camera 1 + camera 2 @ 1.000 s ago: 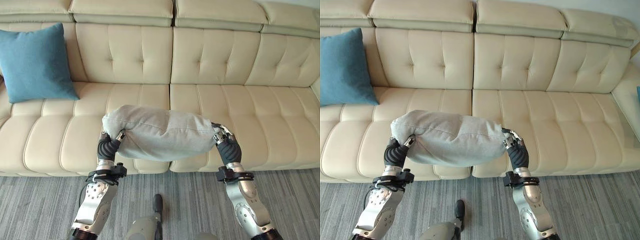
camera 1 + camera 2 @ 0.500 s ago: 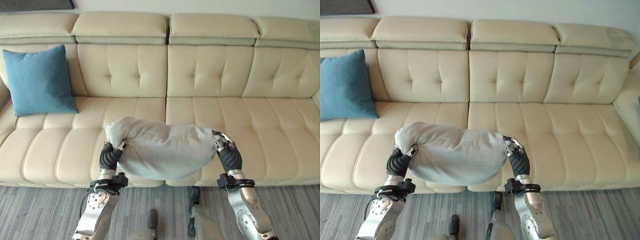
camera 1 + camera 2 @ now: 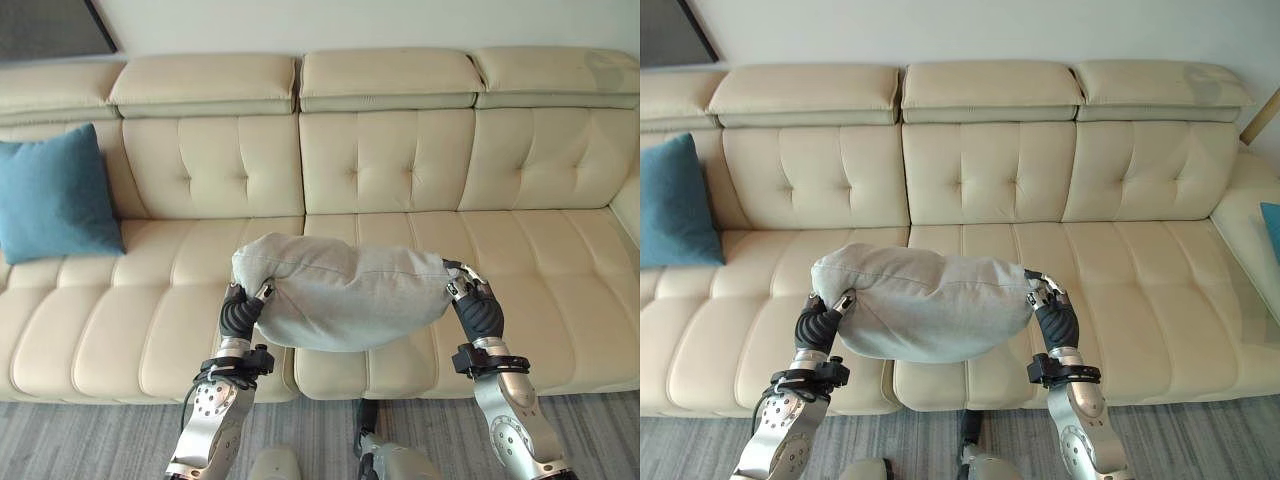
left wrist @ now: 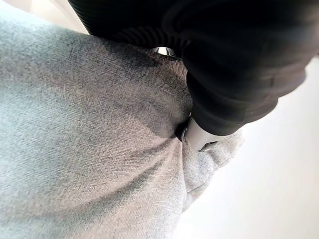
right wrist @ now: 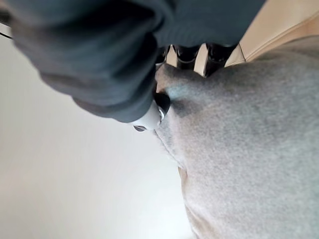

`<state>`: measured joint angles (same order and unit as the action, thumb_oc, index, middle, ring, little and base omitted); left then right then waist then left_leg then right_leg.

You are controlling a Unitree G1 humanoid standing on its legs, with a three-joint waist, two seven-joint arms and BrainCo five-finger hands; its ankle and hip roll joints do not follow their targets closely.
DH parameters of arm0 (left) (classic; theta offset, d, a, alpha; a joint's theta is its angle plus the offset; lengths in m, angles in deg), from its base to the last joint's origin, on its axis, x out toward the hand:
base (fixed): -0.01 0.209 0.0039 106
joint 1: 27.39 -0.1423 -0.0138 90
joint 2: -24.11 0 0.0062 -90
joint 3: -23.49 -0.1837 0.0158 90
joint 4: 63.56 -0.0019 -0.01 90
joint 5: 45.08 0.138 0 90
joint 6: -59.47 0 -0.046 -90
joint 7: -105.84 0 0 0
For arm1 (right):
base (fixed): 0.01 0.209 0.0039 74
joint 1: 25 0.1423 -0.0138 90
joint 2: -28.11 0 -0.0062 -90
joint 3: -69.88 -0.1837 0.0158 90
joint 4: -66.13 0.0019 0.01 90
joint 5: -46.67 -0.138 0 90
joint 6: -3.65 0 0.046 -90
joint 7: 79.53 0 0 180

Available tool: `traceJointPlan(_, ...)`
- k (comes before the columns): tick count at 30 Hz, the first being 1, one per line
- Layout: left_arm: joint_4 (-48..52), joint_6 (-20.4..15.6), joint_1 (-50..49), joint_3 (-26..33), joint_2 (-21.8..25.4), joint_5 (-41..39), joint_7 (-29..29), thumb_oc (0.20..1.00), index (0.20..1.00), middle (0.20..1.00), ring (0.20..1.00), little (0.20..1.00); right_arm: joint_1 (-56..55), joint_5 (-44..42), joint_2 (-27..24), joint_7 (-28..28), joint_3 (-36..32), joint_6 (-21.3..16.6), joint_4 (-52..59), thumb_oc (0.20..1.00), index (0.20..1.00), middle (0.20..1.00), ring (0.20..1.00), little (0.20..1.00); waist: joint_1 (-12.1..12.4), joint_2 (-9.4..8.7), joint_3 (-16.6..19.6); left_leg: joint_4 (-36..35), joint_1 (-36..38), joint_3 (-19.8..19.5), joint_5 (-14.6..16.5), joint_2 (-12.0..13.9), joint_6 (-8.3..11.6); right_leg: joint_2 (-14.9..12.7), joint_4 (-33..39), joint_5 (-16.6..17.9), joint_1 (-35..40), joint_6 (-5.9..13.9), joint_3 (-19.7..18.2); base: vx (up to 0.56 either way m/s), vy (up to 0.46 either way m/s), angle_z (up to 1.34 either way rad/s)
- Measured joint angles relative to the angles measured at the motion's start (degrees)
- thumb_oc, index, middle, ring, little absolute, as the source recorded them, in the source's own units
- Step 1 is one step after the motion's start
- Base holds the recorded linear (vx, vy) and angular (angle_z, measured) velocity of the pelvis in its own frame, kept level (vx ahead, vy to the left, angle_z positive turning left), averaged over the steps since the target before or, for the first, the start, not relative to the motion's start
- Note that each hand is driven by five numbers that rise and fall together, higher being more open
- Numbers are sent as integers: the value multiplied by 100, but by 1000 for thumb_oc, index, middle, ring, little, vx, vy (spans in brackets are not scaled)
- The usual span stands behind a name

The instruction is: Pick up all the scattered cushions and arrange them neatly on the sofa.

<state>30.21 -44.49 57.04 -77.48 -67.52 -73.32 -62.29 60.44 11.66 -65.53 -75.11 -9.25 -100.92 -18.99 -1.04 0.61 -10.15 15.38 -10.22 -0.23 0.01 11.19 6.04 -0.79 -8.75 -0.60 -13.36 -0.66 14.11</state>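
While both robot hands pinch its ends, grey cushion (image 3: 345,292) sags

A home living room.
A long cream tufted sofa (image 3: 400,200) fills the frame, a teal cushion (image 3: 55,195) at left, grey carpet (image 3: 90,440) along the bottom.

Cushions: 3 in view. 1 grey cushion (image 3: 345,292), held up off the seat. 1 teal cushion (image 3: 52,194) upright at the sofa's left end. 1 more teal cushion (image 3: 1271,226), just an edge showing at the far right. Sofas: 1 cream sofa (image 3: 385,150). Robot hands: 2, left hand (image 3: 240,308) and right hand (image 3: 476,303).
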Motion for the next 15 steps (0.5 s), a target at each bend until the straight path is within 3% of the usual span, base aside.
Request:
traceJointPlan(1, -9, -30, 80, -7, 44, 3, -3, 200, 200, 200, 200, 200, 28, -1, -2, 9, -35, -18, 6, 200, 200, 200, 200, 200, -20, -135, -78, -319, 130, 59, 48, 17, 24, -152, -281, 96, -65, -398, 40, 125, 81, 18)
traceJointPlan(2, -204, -24, 122, -11, 35, -7, 60, 200, 200, 200, 200, 200, 109, 3, 10, 29, -6, 0, -72, 200, 200, 200, 200, 200, 51, -199, -109, -994, 146, 103, 36, -31, 27, -196, -247, -2, -109, -330, 45, 189, 121, 15)
traceJointPlan(3, -273, -20, 157, -25, 84, -9, 147, 200, 200, 200, 200, 200, 118, 4, 60, 55, 44, 1, -83, 200, 200, 200, 200, 200, 98, -134, -151, -1343, 98, 109, 80, -268, -82, -173, 311, 148, 76, -117, -6, 293, 195, 0)
traceJointPlan(4, -279, -25, 185, -23, 91, -13, 154, 200, 200, 200, 200, 200, 160, 6, 56, 63, 83, -4, -111, 200, 200, 200, 200, 200, 115, -89, -157, -1516, 120, 59, 102, -264, -160, -125, 529, 311, 149, 2, -29, 287, 197, -8)
traceJointPlan(5, -342, -21, 210, -23, 98, -16, 178, 200, 200, 200, 200, 200, 190, 12, 61, 111, 83, 12, -143, 200, 200, 200, 200, 200, 140, -139, -174, -1741, 303, 109, -82, -389, -113, -171, 820, 407, 256, 58, -167, 256, 200, -24)
traceJointPlan(6, -398, -17, 151, -15, 101, -37, 194, 200, 200, 200, 200, 200, 189, 15, 53, 137, 148, 21, -144, 200, 200, 200, 200, 200, 172, -83, -173, -2020, 508, 137, -96, -485, -110, -190, 1062, 425, 457, 273, -326, 225, 211, -21)
traceJointPlan(9, -387, -18, 85, -22, 237, -37, 196, 200, 200, 200, 200, 200, 242, 174, 113, 266, 256, 40, -144, 200, 200, 200, 200, 200, 253, -182, -91, -2039, 750, 408, -140, -757, -94, -446, 1381, 429, 784, 434, -526, 172, 172, -15)
traceJointPlan(10, -383, -20, 87, -22, 282, -38, 202, 200, 200, 200, 200, 200, 333, 306, 112, 347, 302, 54, -144, 200, 200, 200, 200, 200, 266, -227, -28, -2039, 737, 408, -139, -815, -96, -508, 1381, 394, 779, 575, -553, 78, 88, 0)
traceJointPlan(13, -400, -21, 151, -22, 438, -41, 339, 200, 200, 200, 200, 200, 796, 684, 120, 617, 442, 125, -155, 200, 200, 200, 200, 200, 303, -527, 158, -2028, 716, 448, -346, -878, -382, -550, 1381, 579, 775, 563, -650, 52, 95, 9)
traceJointPlan(15, -569, -22, 694, -76, 438, -46, 568, 200, 200, 200, 200, 200, 1625, 872, -34, 919, 579, 169, -315, 200, 200, 200, 200, 200, 297, -631, 202, -1998, 628, 531, -465, -941, -468, -599, 1380, 964, 658, 483, -771, -20, 65, -2)
